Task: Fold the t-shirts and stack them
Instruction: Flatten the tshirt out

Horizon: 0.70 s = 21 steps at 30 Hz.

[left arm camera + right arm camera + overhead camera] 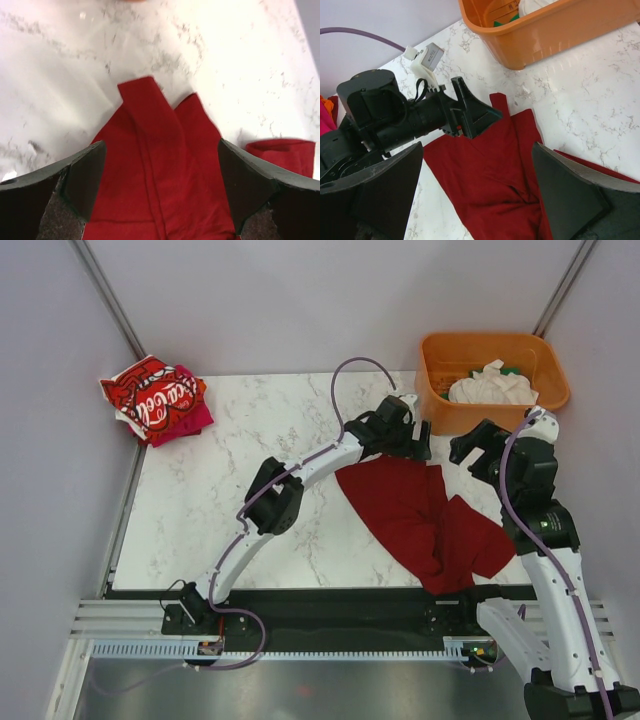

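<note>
A plain dark red t-shirt lies crumpled on the marble table, right of centre. It also shows in the left wrist view and the right wrist view. My left gripper hovers open over its far edge, holding nothing. My right gripper is open and empty just right of it, above the shirt's far right part. A bright red tee with white lettering lies folded on a magenta one at the far left. A white tee lies in the orange tub.
The orange plastic tub stands at the table's far right corner, close behind both grippers. Grey walls close the table on the left, back and right. The left arm's purple cable loops above the table middle.
</note>
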Available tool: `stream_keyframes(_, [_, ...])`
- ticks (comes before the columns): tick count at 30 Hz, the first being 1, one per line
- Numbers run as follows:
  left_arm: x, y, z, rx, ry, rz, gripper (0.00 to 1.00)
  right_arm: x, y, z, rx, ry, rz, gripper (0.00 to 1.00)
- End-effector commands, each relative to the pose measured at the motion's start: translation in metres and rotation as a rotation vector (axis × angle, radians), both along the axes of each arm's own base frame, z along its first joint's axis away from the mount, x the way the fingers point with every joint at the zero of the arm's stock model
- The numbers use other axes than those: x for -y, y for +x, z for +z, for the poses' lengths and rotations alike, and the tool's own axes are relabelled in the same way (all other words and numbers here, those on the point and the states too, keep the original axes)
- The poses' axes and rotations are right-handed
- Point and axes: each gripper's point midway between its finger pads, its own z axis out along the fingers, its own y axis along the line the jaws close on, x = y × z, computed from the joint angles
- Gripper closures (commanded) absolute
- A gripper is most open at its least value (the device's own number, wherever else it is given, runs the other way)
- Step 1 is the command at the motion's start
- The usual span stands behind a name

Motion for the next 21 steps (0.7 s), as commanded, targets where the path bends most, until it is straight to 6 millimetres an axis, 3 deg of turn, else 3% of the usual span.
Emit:
stream_keyframes(1, [0.023,0.015,0.018,0.037,-0.120,0.004,0.00,-0.007,-0.004,0.004,0.017,0.009,0.043,0.02])
stream_keyframes(8, [0.034,0.029,-0.007,-0.014,-0.226,0.021,0.00,-0.014,-0.005,0.001,0.012,0.014,0.088,0.02])
stream_keyframes(9, [0.039,0.032,-0.003,-0.025,-0.274,0.021,0.01,-0.014,-0.005,0.001,0.013,0.010,0.088,0.02])
stream_keyframes(10, [0.040,0.034,-0.015,-0.043,-0.278,0.027,0.03,-0.014,-0.005,-0.001,0.010,0.004,0.088,0.02])
stream_keyframes(12, [0.047,0.036,-0.009,-0.048,-0.341,0.017,0.09,-0.014,-0.006,-0.003,0.006,-0.001,0.091,0.02])
stream_keyframes(15, [0.051,0.036,-0.012,-0.066,-0.371,0.024,0.21,-0.014,-0.005,-0.007,-0.002,-0.013,0.090,0.02])
stream_keyframes(18, [0.050,0.039,-0.008,-0.060,-0.373,0.037,0.39,-0.014,-0.005,-0.009,-0.003,-0.023,0.091,0.02])
stream_keyframes(19, [0.049,0.039,-0.008,-0.055,-0.372,0.038,0.52,-0.014,-0.005,-0.010,-0.006,-0.023,0.093,0.02])
stream_keyframes(21, [0.049,0.038,-0.003,-0.049,-0.371,0.034,0.67,-0.014,-0.005,-0.013,-0.009,-0.027,0.091,0.02])
